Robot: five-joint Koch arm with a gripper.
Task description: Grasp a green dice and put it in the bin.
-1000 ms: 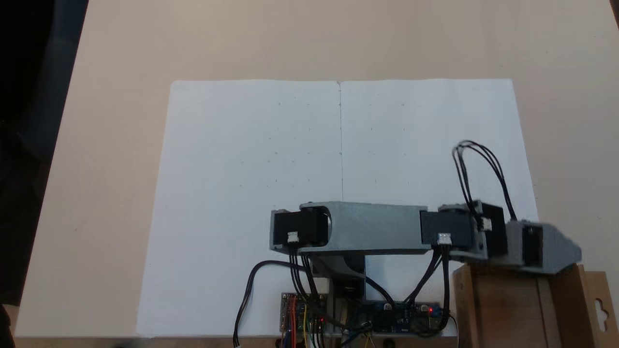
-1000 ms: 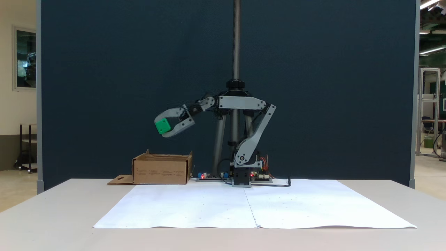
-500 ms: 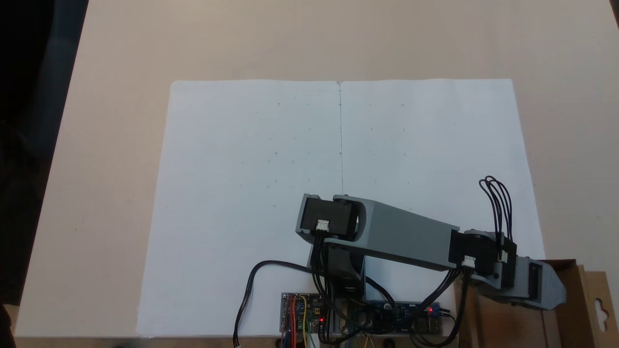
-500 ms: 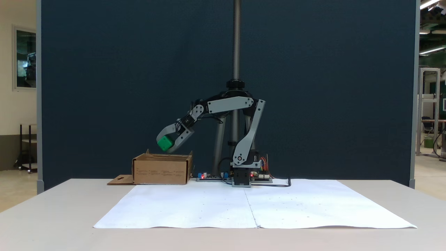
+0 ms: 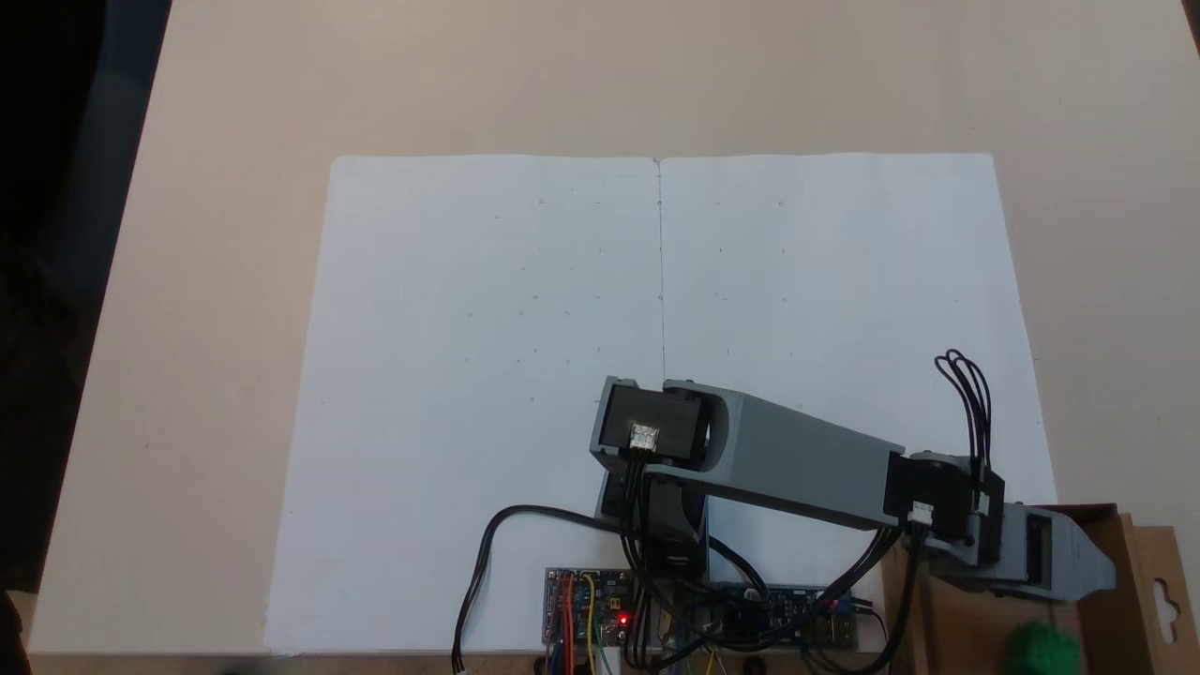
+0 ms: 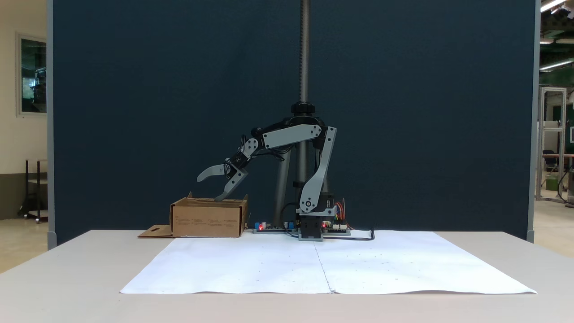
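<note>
Above the bin (image 6: 208, 217), gripper (image 6: 209, 187) spread wide — empty, green dice (image 5: 1041, 647) inside.

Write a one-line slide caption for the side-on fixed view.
Open gripper poised above the cardboard bin beside a white paper sheet.

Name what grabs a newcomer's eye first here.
The grey gripper, jaws spread wide, hanging just over the cardboard bin at the left of the side-on fixed view. In the top-down fixed view, the green dice is a bright blur inside the bin, bottom right.
</note>
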